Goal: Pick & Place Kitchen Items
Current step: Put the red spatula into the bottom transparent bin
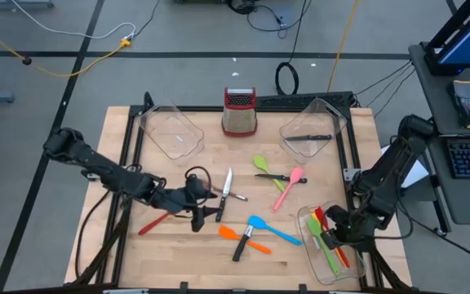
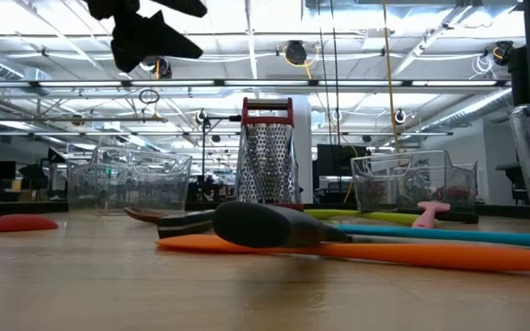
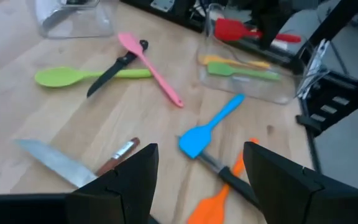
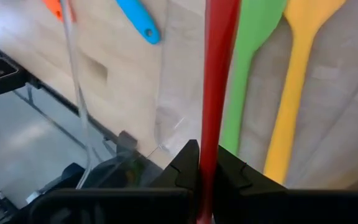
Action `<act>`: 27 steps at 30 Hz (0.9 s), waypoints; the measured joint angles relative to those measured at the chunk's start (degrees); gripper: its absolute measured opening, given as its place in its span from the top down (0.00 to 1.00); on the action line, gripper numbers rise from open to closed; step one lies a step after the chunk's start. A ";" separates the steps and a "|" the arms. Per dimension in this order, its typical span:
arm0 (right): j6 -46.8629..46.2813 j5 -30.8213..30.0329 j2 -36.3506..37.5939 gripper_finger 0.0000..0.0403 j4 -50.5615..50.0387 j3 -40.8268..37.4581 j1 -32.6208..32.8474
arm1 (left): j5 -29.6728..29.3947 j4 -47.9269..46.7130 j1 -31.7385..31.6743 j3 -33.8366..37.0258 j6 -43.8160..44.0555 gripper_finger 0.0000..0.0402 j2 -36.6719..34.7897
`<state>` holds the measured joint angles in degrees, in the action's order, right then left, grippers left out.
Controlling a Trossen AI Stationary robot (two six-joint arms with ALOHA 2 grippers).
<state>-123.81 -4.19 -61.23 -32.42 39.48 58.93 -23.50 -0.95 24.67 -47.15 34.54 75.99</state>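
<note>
In the right wrist view the red utensil [image 4: 219, 74] is running off the top edge, so its head is not showing, and the green spatula [image 4: 253, 68] and yellow spoon [image 4: 300, 68] beside it are likewise being cut off at the top. In the left wrist view the knife [image 3: 58, 163] is disappearing behind the left gripper [image 3: 197, 180], and the orange spatula [image 3: 219, 199] is slipping out at the bottom edge. In the low view the black handle [image 2: 270, 225] is lying blurred in the foreground, hiding whatever is lying behind it.
</note>
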 joint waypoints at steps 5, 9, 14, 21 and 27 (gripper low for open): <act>-0.02 0.37 -1.80 0.98 1.14 0.00 0.00 | -2.76 0.63 2.52 1.51 2.91 0.40 0.03; -0.04 3.41 -3.70 0.98 1.38 0.00 0.00 | -5.45 0.74 4.66 1.57 3.67 0.40 0.02; 0.22 5.33 -6.39 0.98 2.12 0.00 0.00 | -7.84 0.72 6.52 1.57 5.92 0.40 0.02; -0.03 5.82 -9.25 0.98 2.29 0.00 0.00 | -10.09 0.74 8.49 1.59 7.68 0.40 0.02; -0.40 5.84 -10.64 0.98 3.35 0.00 -0.02 | -10.13 0.74 8.89 1.59 8.16 0.40 0.02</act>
<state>-124.21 1.65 -71.87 -29.07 39.48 58.92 -33.63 -0.21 33.56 -45.56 42.70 76.01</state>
